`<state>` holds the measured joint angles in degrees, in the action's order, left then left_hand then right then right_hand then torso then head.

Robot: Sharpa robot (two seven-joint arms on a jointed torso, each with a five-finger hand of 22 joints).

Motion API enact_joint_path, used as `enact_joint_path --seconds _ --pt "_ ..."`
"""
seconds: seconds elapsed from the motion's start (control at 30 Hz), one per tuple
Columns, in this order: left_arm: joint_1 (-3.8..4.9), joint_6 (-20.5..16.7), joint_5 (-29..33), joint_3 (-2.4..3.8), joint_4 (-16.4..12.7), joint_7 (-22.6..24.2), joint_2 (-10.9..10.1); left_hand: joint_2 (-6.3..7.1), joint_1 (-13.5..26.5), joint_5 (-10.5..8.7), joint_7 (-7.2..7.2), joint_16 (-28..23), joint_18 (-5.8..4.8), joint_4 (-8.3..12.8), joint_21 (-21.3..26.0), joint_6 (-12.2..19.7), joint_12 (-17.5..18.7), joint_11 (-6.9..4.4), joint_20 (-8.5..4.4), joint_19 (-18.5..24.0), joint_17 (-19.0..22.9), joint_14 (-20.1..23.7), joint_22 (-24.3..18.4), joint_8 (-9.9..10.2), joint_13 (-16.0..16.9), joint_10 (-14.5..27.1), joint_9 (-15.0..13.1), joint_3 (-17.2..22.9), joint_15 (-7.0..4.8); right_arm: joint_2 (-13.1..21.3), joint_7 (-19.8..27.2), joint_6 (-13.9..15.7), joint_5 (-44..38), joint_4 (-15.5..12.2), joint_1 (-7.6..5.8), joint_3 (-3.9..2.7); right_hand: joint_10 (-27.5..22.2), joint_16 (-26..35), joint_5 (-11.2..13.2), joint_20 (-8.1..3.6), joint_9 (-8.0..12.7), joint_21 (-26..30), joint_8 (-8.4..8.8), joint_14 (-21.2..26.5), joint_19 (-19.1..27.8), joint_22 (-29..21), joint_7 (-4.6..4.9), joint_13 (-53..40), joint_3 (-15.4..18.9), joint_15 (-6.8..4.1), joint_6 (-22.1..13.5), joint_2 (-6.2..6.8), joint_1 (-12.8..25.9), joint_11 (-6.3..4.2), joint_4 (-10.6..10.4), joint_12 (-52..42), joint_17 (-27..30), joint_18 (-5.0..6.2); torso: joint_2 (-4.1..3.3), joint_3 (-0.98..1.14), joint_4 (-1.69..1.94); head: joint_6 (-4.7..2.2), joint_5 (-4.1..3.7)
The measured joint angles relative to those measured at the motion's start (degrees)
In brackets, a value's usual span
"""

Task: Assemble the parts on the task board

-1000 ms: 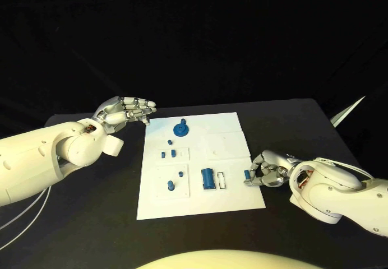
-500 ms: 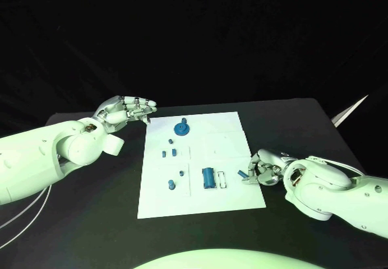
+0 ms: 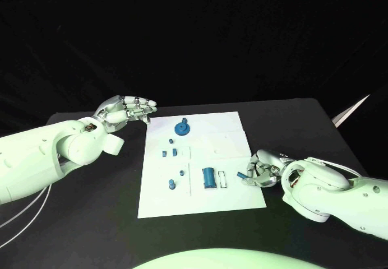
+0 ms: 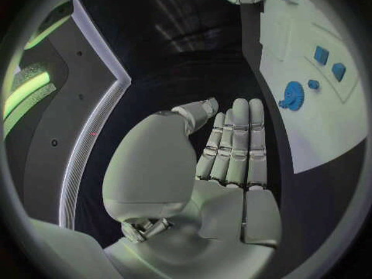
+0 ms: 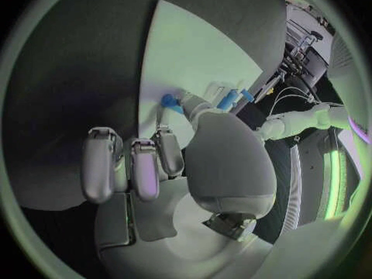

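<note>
Currently my right robot hand (image 3: 263, 172) sits at the right edge of the task board (image 3: 222, 126), fingertips pinching a small blue part (image 3: 241, 175) just over the board's edge. Part looks light, rigid and smooth; likely to slip or twist, so hold it at mid-length with light pressure. Other parts sit on the board: gear piece (image 3: 183, 129) near the far end, cylinder (image 3: 208, 178) nearer me. Left robot hand (image 3: 125, 111) hovers beside the far left corner, fingers nearly straight, holding nothing.

Matt black table, smooth white board

The table (image 3: 97, 207) looks matt; the task board (image 3: 230, 126) smooth, the parts (image 3: 208, 178) plastic-like, both arms (image 3: 40, 157) glossy white.
</note>
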<state>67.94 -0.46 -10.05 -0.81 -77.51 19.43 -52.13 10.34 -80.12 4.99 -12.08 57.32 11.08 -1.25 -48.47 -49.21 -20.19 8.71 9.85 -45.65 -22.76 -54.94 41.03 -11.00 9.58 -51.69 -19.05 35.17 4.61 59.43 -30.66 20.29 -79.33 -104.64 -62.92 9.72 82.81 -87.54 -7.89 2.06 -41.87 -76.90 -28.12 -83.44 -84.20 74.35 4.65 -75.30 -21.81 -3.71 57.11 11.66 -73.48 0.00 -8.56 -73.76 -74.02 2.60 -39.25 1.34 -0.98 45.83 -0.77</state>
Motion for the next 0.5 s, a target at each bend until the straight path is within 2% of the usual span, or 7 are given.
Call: enact_joint_path --seconds 0.07,0.1,0.2,0.23,0.27,0.3,0.5 --pt "0.0 0.0 0.0 0.0 0.0 0.0 0.0 0.0 0.0 0.0 0.0 0.0 -0.01 0.6 0.0 0.0 0.0 0.0 0.0 0.0 0.0 0.0 0.0 0.0 0.0 0.0 0.0 -0.6 0.0 0.2 -0.1 0.5 1.0 -0.4 0.01 0.08 0.1 0.0 -0.6 0.0 -0.1 -0.7 0.11 0.0 0.0 0.0 0.18 0.0 -2.2 0.0 -0.6 -0.12 1.1 0.09 1.0 0.0 0.0 0.0 0.01 -0.01 0.0 0.0 0.01" --pt "0.0 0.0 0.0 0.0 0.0 0.0 0.0 0.0 0.0 0.0 0.0 0.0 -0.01 0.7 0.0 0.0 0.0 -0.01 0.0 0.0 0.0 0.0 0.0 0.0 0.0 0.0 0.0 -0.7 0.0 0.3 -0.1 0.9 1.8 -0.7 -0.02 0.14 0.1 0.0 -0.7 0.0 -0.1 -0.7 0.71 0.0 0.0 0.0 0.15 0.0 -2.7 0.0 -0.7 -0.42 1.4 0.11 1.4 0.0 0.0 0.0 0.01 -0.01 -0.01 0.0 0.04" --pt "0.0 0.0 0.0 0.0 0.0 -0.1 0.0 0.0 0.0 0.0 0.0 0.0 -0.01 0.7 0.0 0.0 0.0 0.0 0.0 0.0 0.0 0.0 0.0 0.0 0.0 0.0 0.0 -0.7 0.0 0.4 -0.1 1.6 3.8 -1.7 -0.13 0.34 0.1 0.0 -1.8 0.0 0.5 -0.7 3.1 0.0 0.0 0.0 0.21 0.0 -5.4 0.0 -0.9 0.25 2.0 0.12 2.0 0.0 0.0 0.0 0.02 0.0 -0.02 0.0 0.08" --pt "0.0 0.0 0.0 0.0 0.0 -0.1 0.0 0.0 0.0 0.0 0.0 0.0 0.0 0.7 0.0 0.0 0.0 0.0 0.0 0.0 0.0 0.0 0.0 0.0 0.0 0.0 0.0 -0.7 0.0 0.4 0.0 1.9 4.7 -2.2 -0.2 0.39 0.1 0.0 -2.1 0.0 2.3 -0.7 3.89 0.0 0.0 0.0 0.22 0.0 -6.3 0.0 -1.0 0.1 2.2 0.13 2.3 0.0 0.0 0.0 0.02 0.0 -0.03 0.0 0.09" --pt "0.0 0.0 0.0 0.0 0.0 -0.1 0.0 0.0 0.0 0.0 0.0 0.0 0.0 0.7 0.0 0.0 0.0 0.0 0.0 0.0 0.0 0.0 0.0 0.0 0.0 0.0 0.0 -0.7 0.0 0.3 0.0 2.2 5.3 -2.5 -0.27 0.41 0.1 0.0 -2.8 0.0 5.6 -0.7 4.88 0.0 0.0 0.0 0.12 0.0 -6.7 0.0 -1.2 -0.66 3.0 0.15 2.5 0.0 0.0 -0.01 0.02 0.0 -0.03 0.0 0.09" --pt "0.0 0.0 0.0 0.0 0.0 -0.1 0.0 0.0 0.0 0.0 0.0 0.0 -0.01 0.7 0.0 0.0 0.0 0.0 0.0 0.0 0.0 0.0 0.0 0.0 0.0 0.0 0.0 -0.7 0.0 0.2 0.1 2.4 6.0 -2.7 -0.32 0.42 0.1 0.0 -3.5 0.0 6.5 -0.7 5.61 0.0 0.0 0.0 0.1 0.0 -7.8 0.0 -1.9 -0.69 3.0 0.15 2.6 0.0 0.0 0.0 0.02 0.0 -0.03 0.0 0.09" --pt "0.0 0.0 0.0 0.0 0.1 -0.1 0.1 0.0 0.0 0.0 0.0 0.0 -0.01 0.7 0.0 0.0 0.0 0.0 0.0 0.0 0.0 0.0 0.0 0.0 0.0 0.0 0.0 -0.7 0.0 -1.1 0.8 3.5 11.6 -3.5 -0.51 0.47 0.1 0.0 -5.7 0.0 6.6 -2.0 5.65 0.0 0.0 0.0 0.06 0.0 -10.6 0.0 -2.2 -1.18 6.9 0.15 2.8 0.0 0.0 -0.01 0.02 0.02 -0.04 0.03 0.04"
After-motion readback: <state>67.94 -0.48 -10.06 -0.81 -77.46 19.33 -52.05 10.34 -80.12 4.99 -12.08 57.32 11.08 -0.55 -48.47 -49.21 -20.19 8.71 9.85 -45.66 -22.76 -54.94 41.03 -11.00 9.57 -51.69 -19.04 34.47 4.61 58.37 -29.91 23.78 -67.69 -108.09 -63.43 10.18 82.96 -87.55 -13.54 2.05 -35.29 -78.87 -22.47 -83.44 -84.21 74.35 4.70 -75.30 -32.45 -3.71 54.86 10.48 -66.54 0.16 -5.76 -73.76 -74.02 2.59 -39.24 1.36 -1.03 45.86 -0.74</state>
